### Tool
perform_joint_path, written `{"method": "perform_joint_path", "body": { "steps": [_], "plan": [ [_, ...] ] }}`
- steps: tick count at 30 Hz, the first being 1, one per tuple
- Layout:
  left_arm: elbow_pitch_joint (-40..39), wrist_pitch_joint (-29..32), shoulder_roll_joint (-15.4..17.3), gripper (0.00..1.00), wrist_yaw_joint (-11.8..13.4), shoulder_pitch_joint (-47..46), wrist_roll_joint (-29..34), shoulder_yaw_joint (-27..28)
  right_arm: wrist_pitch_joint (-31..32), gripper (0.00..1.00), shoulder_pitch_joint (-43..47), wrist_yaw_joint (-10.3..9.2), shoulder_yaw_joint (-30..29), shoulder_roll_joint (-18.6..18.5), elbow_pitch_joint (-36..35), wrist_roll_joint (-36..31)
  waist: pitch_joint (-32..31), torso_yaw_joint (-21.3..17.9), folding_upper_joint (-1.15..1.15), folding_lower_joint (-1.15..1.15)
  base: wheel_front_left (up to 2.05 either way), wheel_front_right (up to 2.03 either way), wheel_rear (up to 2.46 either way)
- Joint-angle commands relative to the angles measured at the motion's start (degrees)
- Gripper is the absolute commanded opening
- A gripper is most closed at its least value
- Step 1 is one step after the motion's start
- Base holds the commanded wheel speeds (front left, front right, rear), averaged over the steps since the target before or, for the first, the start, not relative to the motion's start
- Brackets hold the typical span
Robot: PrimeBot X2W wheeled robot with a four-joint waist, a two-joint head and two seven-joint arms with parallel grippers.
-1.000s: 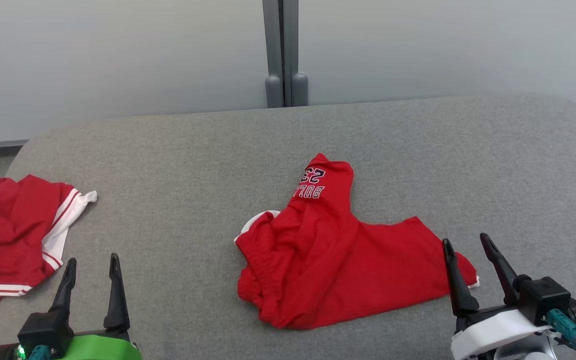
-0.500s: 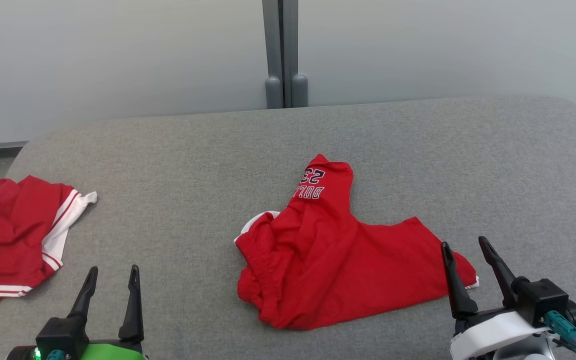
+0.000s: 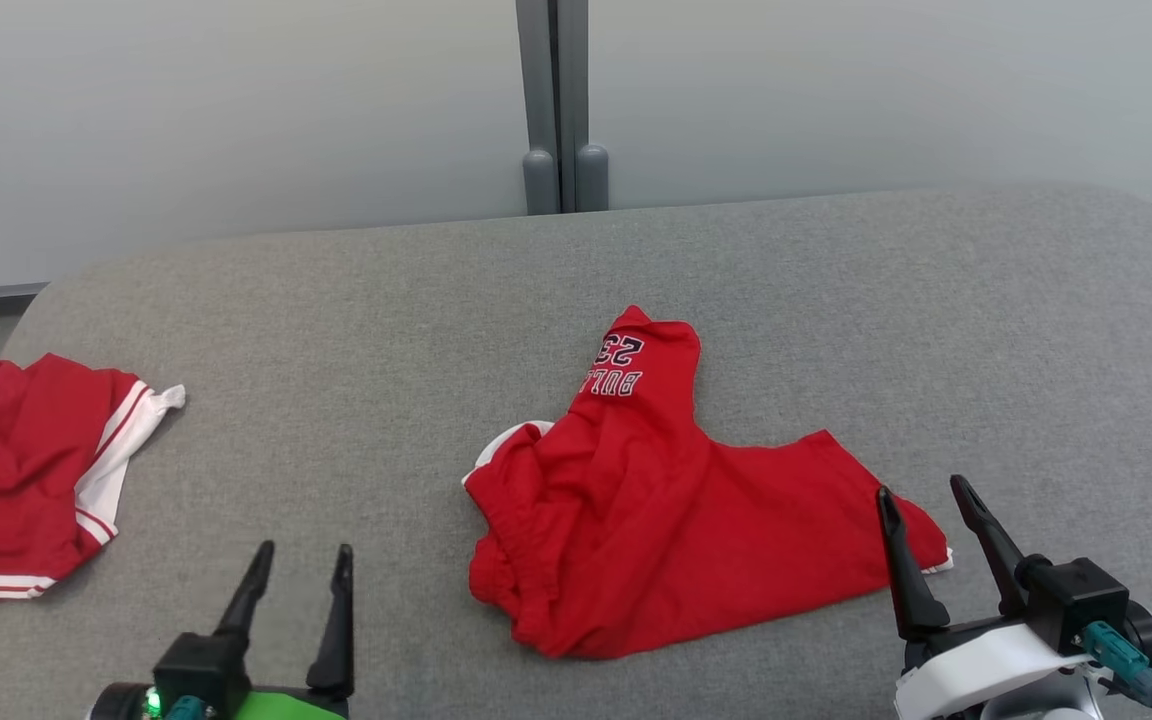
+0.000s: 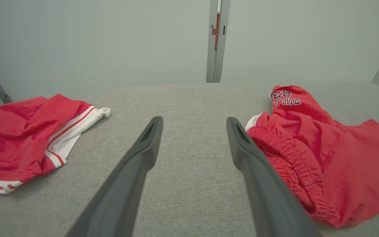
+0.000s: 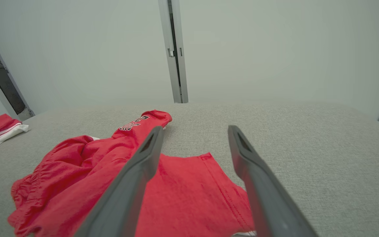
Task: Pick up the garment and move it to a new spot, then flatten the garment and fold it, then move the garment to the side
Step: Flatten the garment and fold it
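Left gripper (image 3: 304, 547): near edge, fingers apart, empty, short of the waistband. Right gripper (image 3: 920, 486): fingers apart, empty, poised at the near right hem corner. The garment (image 3: 656, 520) lies crumpled mid-way across the grey surface (image 3: 336, 330), one leg pointing away.

Risk: a pinch into the bunched waistband likely takes several layers, so the crumple travels with the lift.

Against the earlier frame, the left gripper has moved toward the garment; the right gripper and the cloth are unchanged.

We see the left gripper (image 4: 194, 121), fingers spread wide, over the grey padded surface (image 4: 189, 98). At three o'clock lies the crumpled red garment (image 4: 327, 144), clear of the fingers; at nine o'clock, a second red garment (image 4: 18, 131).
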Motion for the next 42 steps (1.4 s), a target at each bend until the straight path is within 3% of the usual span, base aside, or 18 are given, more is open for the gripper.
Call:
{"method": "perform_joint_path", "body": {
  "steps": [1,12,26,27,29,30,35,42],
  "plan": [
    [0.68,-0.04,-0.25,1.0,-0.31,-1.17,0.15,-1.53,-0.19,1.0,-0.63,0.0,0.31,-0.05,0.22,0.16,0.33,-0.33,0.0,0.0,0.0,0.0,0.0],
    [9.99,-0.04,-0.37,1.0,-0.39,-4.49,-4.2,-17.74,-0.19,1.0,-2.15,0.0,1.51,-0.56,1.04,0.59,2.62,-4.05,0.0,0.0,0.0,0.0,0.0],
    [20.36,-0.04,-0.8,1.0,-0.41,-8.57,-9.09,-24.5,-0.19,1.0,-3.02,0.0,1.27,-0.83,0.43,0.53,4.66,-7.26,0.0,0.0,0.0,0.0,0.0],
    [20.92,-0.04,-0.86,0.89,-0.41,-9.22,-9.4,-25.12,-0.19,1.0,-3.06,0.0,1.21,-0.85,0.39,0.54,4.78,-7.26,0.0,0.0,0.0,0.0,0.0],
    [21.89,-0.04,-1.05,0.11,-0.4,-10.56,-9.99,-25.91,-0.2,1.0,-3.17,0.0,1.06,-0.82,0.36,0.45,4.98,-7.19,0.0,0.0,0.0,0.0,0.0],
    [22.14,-0.04,-1.13,0.0,-0.39,-11.09,-10.01,-26.2,-0.19,1.0,-3.23,0.0,0.94,-0.8,0.31,0.37,5.04,-7.12,0.0,0.0,0.0,0.0,0.0],
    [19.57,-0.04,-1.19,0.0,-0.37,-12.69,-10.64,-24.45,-0.19,1.0,-2.68,0.0,0.24,-0.44,0.09,0.25,5.05,-5.9,0.0,0.0,0.0,0.0,0.0],
    [8.32,-0.04,0.72,0.0,-0.37,-10.35,-8.69,-22.4,-0.19,1.0,-1.58,0.0,-0.58,0.05,0.37,0.42,4.17,-2.9,0.0,0.0,0.0,0.0,0.0]
  ]
}}
